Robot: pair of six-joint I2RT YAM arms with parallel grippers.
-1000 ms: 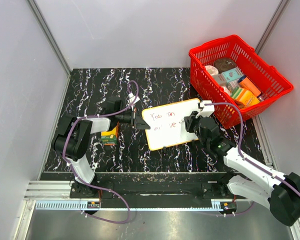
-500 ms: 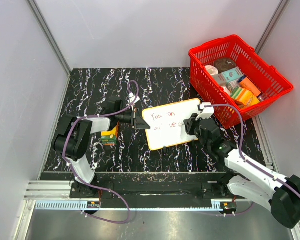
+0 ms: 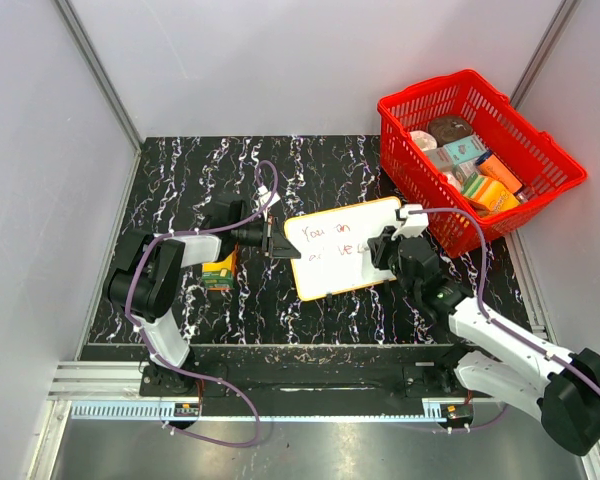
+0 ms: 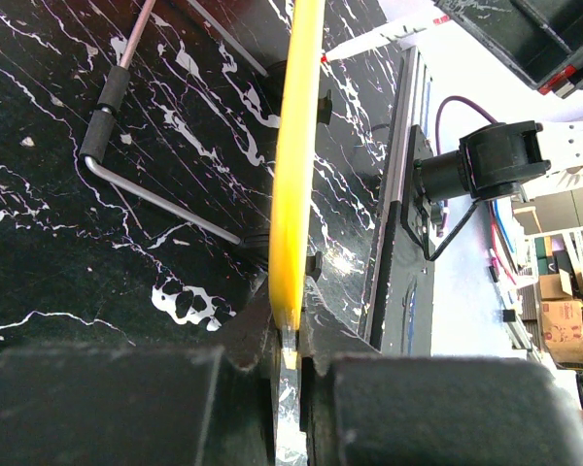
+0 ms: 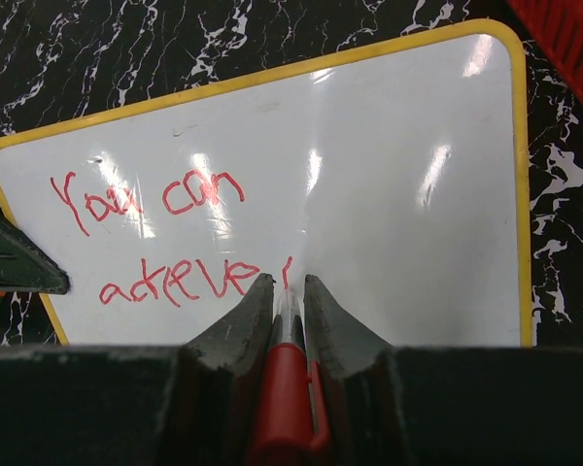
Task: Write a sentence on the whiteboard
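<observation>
The whiteboard [image 3: 345,247] stands tilted mid-table, white with a yellow rim. In the right wrist view [image 5: 389,194] it carries the sentence [image 5: 165,238] in red: "You can" above "acheve" and a short new stroke. My right gripper [image 5: 287,283] is shut on a red marker [image 5: 287,388], its tip touching the board just right of the second line; it also shows in the top view [image 3: 385,247]. My left gripper [image 4: 290,335] is shut on the whiteboard's left rim [image 4: 296,165], seen edge-on, and shows in the top view [image 3: 277,242].
A red basket [image 3: 480,160] full of packaged goods stands at the back right, close to the right arm. A small orange and green box [image 3: 218,272] lies under the left arm. A bent metal leg of the whiteboard's stand rests on the black marbled table [image 3: 200,170].
My right gripper with the marker has shifted slightly right along the second line, and the red writing has grown by a stroke. The left gripper and board have not moved.
</observation>
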